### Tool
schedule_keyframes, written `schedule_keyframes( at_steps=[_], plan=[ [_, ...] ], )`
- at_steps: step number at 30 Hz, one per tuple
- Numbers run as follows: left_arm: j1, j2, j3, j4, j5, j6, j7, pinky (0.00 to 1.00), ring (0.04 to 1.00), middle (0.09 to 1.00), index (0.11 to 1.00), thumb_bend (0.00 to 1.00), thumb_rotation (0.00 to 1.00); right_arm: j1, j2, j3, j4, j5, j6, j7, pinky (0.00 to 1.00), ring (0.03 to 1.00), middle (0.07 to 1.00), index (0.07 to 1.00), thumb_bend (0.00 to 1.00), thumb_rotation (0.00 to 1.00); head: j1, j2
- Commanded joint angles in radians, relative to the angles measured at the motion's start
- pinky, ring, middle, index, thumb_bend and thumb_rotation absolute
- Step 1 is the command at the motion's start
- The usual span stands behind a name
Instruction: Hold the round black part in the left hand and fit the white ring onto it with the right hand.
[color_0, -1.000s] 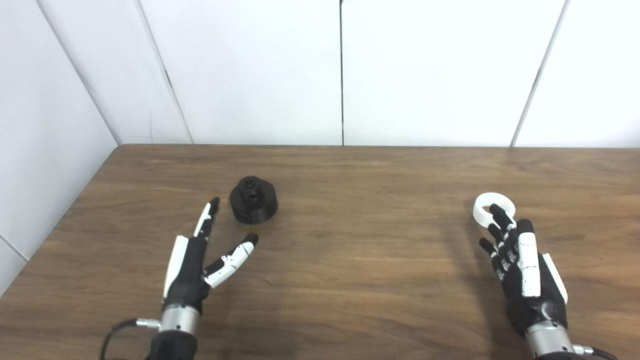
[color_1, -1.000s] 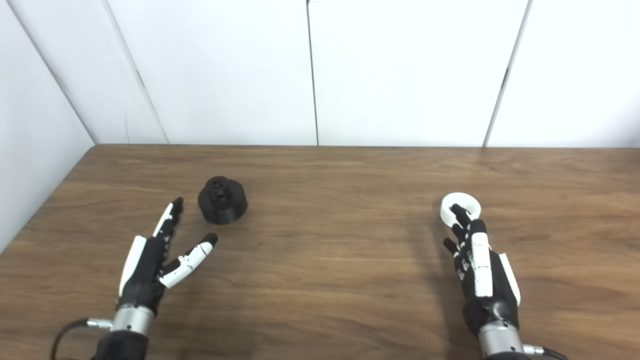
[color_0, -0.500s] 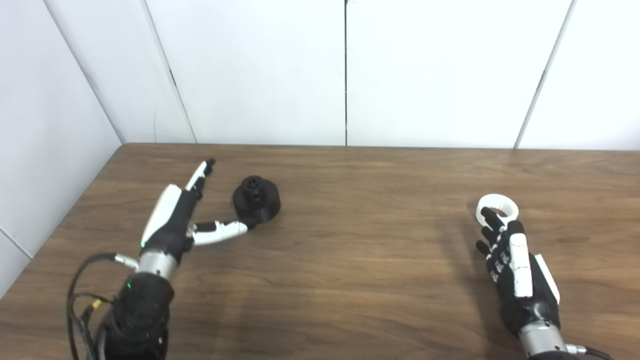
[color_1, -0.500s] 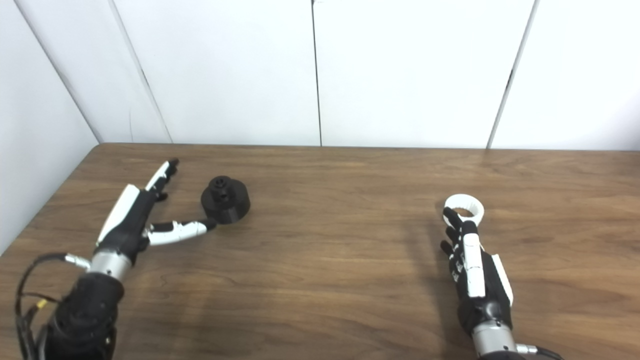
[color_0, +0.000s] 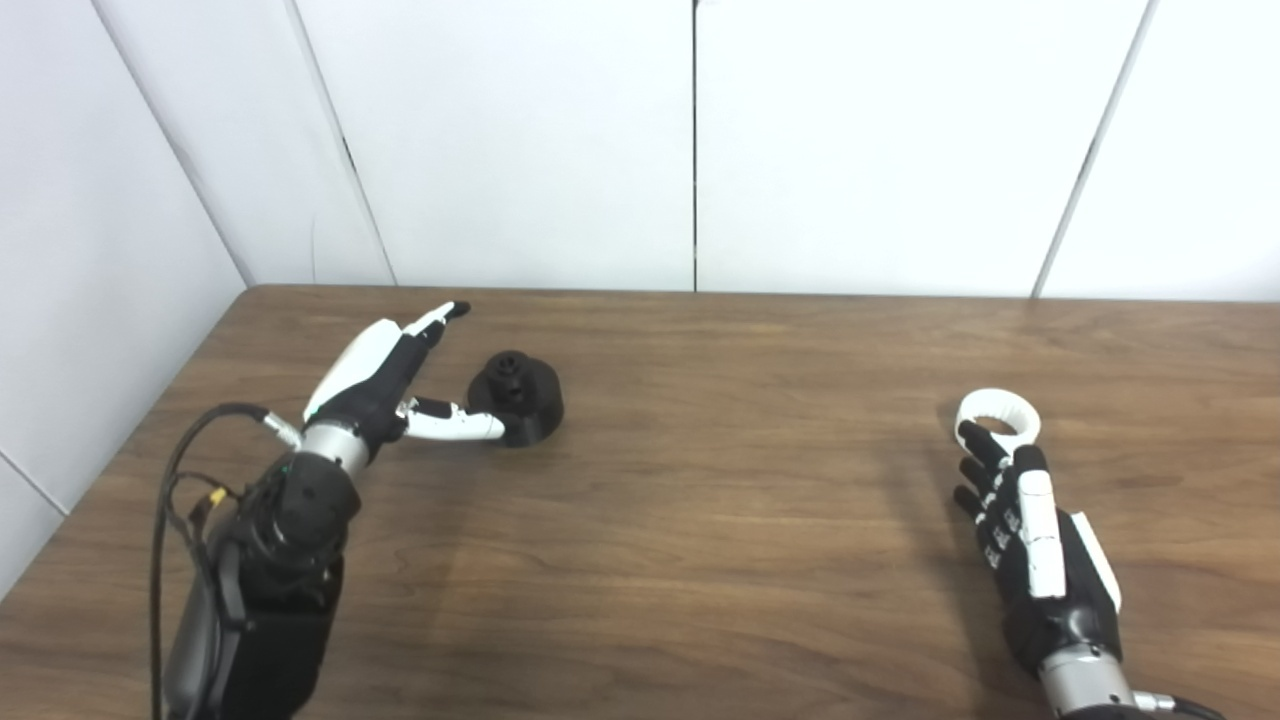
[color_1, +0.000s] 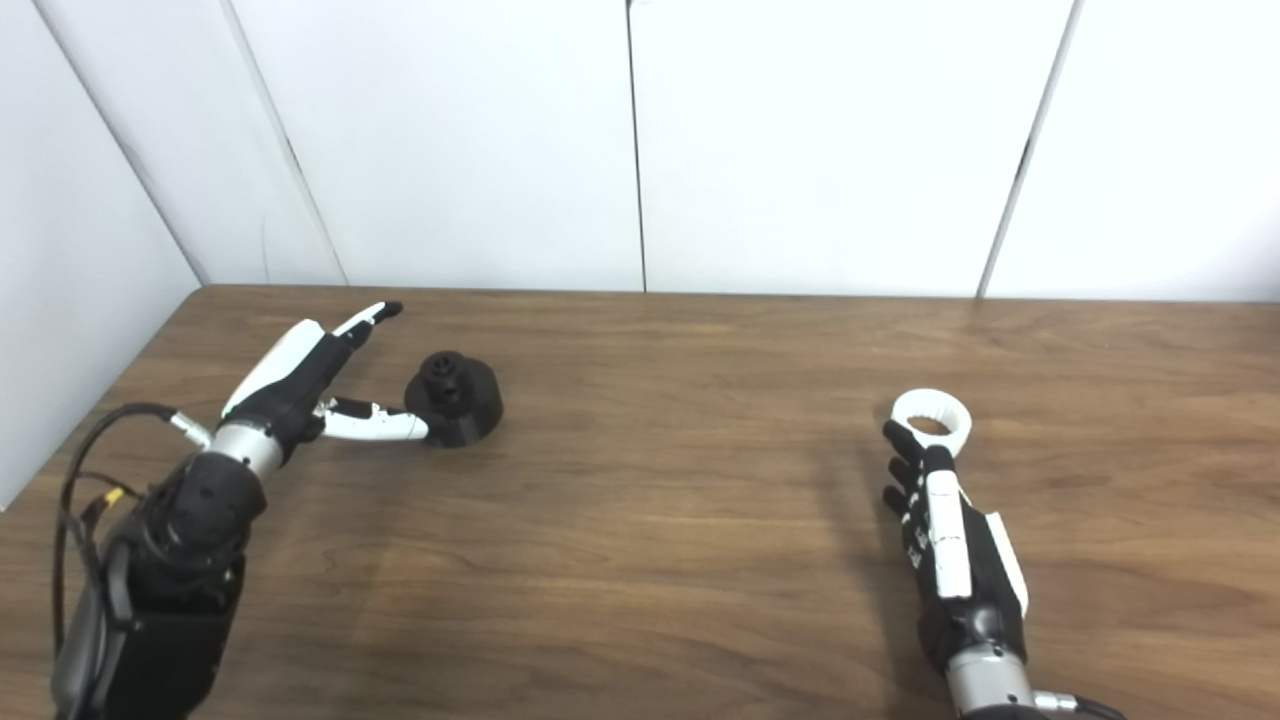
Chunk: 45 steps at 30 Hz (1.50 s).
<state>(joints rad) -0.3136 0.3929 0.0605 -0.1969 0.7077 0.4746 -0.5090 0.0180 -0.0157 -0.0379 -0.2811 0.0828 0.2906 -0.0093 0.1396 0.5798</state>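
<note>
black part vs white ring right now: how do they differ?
The black part is a solid round block with a knob on top; the white ring is a thin open hoop. The black part sits at the table's left, between the spread thumb and fingers of the open left hand; the white ring lies at the right, at the fingertips of the right hand. Both rest on the table, neither lifted.

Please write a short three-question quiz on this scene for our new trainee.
1. True or false: the left hand has lifted the round black part off the table.
2. Which hand is nearest the white ring? A. left B. right
3. Fill in: the right hand's fingers are ____ (spread or clenched).

Key: 1. False, the part rests on the table between the open fingers and thumb. 2. B. 3. Spread.
</note>
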Motion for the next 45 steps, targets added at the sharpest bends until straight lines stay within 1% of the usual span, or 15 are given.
schedule_keyframes(
  at_steps=[1,4,7,11,15,17,19,23,26,30,32,38,42,45],
  plan=[
    [-0.069,0.043,-0.012,0.013,0.018,-0.005,-0.006,1.00,1.000,0.996,0.955,0.98,0.28,-0.013,0.007,0.003,-0.028,-0.001,-0.047,0.003,0.95,0.955,0.954,0.875,0.55,1.00,-0.001,0.000],
    [-0.094,0.065,-0.029,0.046,0.019,-0.005,-0.036,1.00,1.000,0.991,0.934,0.97,0.24,-0.009,0.010,0.002,-0.028,-0.004,-0.050,0.000,0.96,0.955,0.953,0.871,0.55,1.00,-0.004,-0.001],
    [-0.118,0.080,-0.036,0.074,0.027,-0.005,-0.074,1.00,1.000,0.990,0.924,0.97,0.22,-0.007,0.011,0.000,-0.030,-0.003,-0.047,-0.001,0.96,0.957,0.952,0.869,0.55,1.00,-0.004,-0.002],
    [-0.143,0.101,-0.045,0.099,0.026,-0.005,-0.115,1.00,1.000,0.990,0.917,1.00,0.26,-0.003,0.010,-0.002,-0.026,-0.002,-0.055,0.001,0.97,0.963,0.954,0.874,0.56,1.00,-0.002,-0.001],
    [-0.170,0.111,-0.047,0.138,0.052,-0.005,-0.157,0.99,1.000,1.000,0.931,1.00,0.25,0.001,0.012,-0.001,-0.025,-0.006,-0.057,-0.002,0.96,0.955,0.947,0.868,0.56,1.00,-0.004,-0.002],
    [-0.181,0.122,-0.056,0.154,0.058,-0.005,-0.172,0.97,1.000,1.000,0.935,1.00,0.25,0.002,0.013,-0.002,-0.025,-0.004,-0.056,-0.001,0.96,0.956,0.949,0.868,0.56,1.00,-0.004,-0.002],
    [-0.191,0.131,-0.064,0.167,0.064,-0.005,-0.189,0.98,1.000,1.000,0.937,1.00,0.25,0.003,0.015,-0.002,-0.025,0.000,-0.055,-0.001,0.96,0.957,0.951,0.869,0.56,1.00,-0.005,-0.003],
    [-0.212,0.154,-0.090,0.198,0.059,-0.005,-0.190,0.99,1.000,0.996,0.921,1.00,0.23,0.005,0.016,-0.002,-0.023,0.001,-0.059,-0.001,0.96,0.956,0.950,0.872,0.56,1.00,-0.011,-0.005],
    [-0.226,0.159,-0.102,0.222,0.060,-0.005,-0.185,0.99,1.000,0.984,0.910,1.00,0.23,0.007,0.011,-0.001,-0.025,-0.006,-0.063,0.000,0.95,0.960,0.951,0.877,0.56,1.00,-0.013,-0.004],
    [-0.240,0.177,-0.135,0.247,0.046,-0.007,-0.171,0.98,1.000,0.982,0.913,1.00,0.26,0.011,0.010,-0.004,-0.025,-0.007,-0.064,-0.002,0.95,0.963,0.951,0.879,0.58,1.00,-0.013,-0.004],
    [-0.249,0.182,-0.149,0.265,0.043,-0.007,-0.168,0.98,1.000,0.984,0.919,1.00,0.27,0.012,0.013,-0.004,-0.029,-0.010,-0.059,-0.007,0.95,0.957,0.948,0.876,0.58,1.00,-0.014,-0.005],
    [-0.268,0.179,-0.160,0.296,0.043,-0.006,-0.162,0.99,1.000,0.995,0.918,1.00,0.24,0.013,0.014,-0.004,-0.026,-0.005,-0.064,-0.007,0.95,0.960,0.952,0.880,0.57,1.00,-0.016,-0.008],
    [-0.276,0.183,-0.173,0.304,0.034,-0.007,-0.161,0.99,1.000,1.000,0.926,1.00,0.25,0.015,0.017,-0.006,-0.025,-0.004,-0.067,-0.009,0.95,0.956,0.948,0.875,0.58,1.00,-0.018,-0.008],
    [-0.280,0.183,-0.182,0.310,0.026,-0.007,-0.152,1.00,1.000,0.997,0.936,1.00,0.25,0.016,0.015,-0.003,-0.024,-0.005,-0.071,-0.006,0.95,0.960,0.951,0.879,0.57,1.00,-0.021,-0.009]
  ],
)
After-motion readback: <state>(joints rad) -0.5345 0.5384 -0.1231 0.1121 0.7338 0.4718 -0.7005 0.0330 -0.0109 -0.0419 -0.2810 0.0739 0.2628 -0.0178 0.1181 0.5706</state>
